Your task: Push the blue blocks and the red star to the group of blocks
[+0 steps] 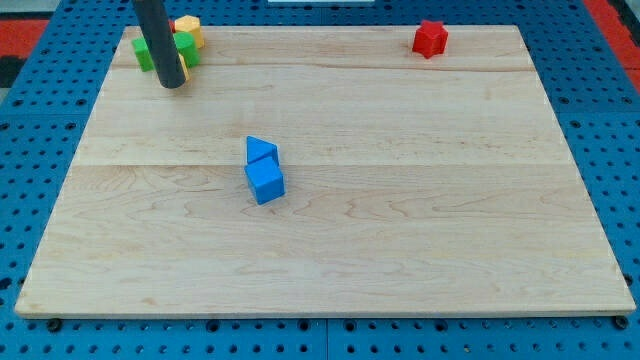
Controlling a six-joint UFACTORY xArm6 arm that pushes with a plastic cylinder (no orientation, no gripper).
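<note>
A blue triangular block [260, 150] and a blue cube [265, 182] lie touching near the board's middle. A red star [430, 38] sits at the view's top right, near the board's top edge. A group of blocks sits at the top left: a yellow block [187, 28] and green blocks [185, 50], partly hidden by the rod. My tip [171, 84] rests on the board just below this group, far to the upper left of the blue blocks.
The wooden board [400, 240] lies on a blue perforated surface [610, 120].
</note>
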